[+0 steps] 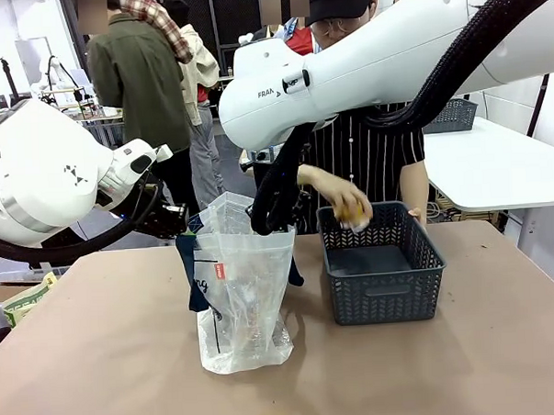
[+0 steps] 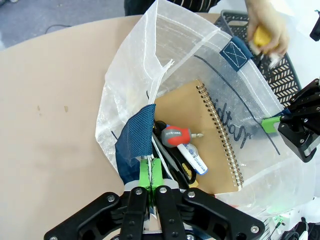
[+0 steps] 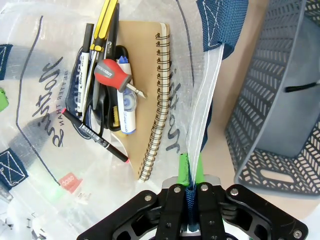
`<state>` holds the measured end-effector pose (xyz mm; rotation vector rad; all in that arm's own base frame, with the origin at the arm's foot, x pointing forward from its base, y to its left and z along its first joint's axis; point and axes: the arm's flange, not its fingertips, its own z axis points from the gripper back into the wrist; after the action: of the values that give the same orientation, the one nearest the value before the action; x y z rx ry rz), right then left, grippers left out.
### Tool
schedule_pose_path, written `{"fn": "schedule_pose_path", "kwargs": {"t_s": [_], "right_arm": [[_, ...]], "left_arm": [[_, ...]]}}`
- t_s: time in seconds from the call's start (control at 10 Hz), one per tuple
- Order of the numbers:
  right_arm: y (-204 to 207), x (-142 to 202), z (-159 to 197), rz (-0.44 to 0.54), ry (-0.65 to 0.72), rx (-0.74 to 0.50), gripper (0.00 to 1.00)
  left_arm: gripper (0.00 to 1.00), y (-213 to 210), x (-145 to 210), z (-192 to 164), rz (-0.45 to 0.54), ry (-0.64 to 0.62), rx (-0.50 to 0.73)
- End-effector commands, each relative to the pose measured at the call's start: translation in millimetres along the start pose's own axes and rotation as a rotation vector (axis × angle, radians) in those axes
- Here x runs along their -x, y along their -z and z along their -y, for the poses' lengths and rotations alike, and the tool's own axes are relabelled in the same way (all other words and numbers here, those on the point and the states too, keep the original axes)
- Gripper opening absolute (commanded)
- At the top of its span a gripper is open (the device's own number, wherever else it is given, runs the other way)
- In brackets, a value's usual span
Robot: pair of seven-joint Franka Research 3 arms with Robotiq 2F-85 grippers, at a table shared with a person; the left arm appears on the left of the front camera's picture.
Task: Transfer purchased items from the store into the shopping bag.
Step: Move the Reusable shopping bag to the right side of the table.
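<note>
The shopping bag [image 1: 239, 296] stands on the table, its mouth held wide between both grippers. My left gripper [image 2: 150, 170] is shut on the bag's rim at a navy handle [image 2: 136, 140]. My right gripper [image 3: 190, 170] is shut on the opposite rim and strap. Inside lie a brown spiral notebook [image 3: 147, 90], a red-handled screwdriver [image 3: 112, 72], a yellow-black tool [image 3: 106, 20], pens and a white-blue tube [image 2: 194, 159]. The dark grey basket [image 1: 383, 267] stands right of the bag. Over its far left corner, a person's hand [image 1: 336, 194] holds a yellow item [image 1: 352, 213].
The brown table [image 1: 100, 362] has free room to the left and in front of the bag. The person stands at the far edge behind the basket. A white table [image 1: 496, 166] with another basket stands at the back right.
</note>
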<state>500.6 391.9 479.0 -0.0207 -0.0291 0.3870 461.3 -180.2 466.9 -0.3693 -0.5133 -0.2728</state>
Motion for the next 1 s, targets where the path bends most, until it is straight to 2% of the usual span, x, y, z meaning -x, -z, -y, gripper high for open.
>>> {"fn": "schedule_pose_path", "kwargs": {"t_s": [0.0, 0.9], "right_arm": [[-0.7, 2.5, 2.5, 0.000, -0.002, 0.001, 0.00], [-0.7, 2.5, 2.5, 0.000, -0.002, 0.001, 0.00]], "left_arm": [[0.00, -0.2, -0.3, -2.0, 0.006, -0.013, 0.014], [0.00, -0.2, -0.3, -2.0, 0.006, -0.013, 0.014]]}}
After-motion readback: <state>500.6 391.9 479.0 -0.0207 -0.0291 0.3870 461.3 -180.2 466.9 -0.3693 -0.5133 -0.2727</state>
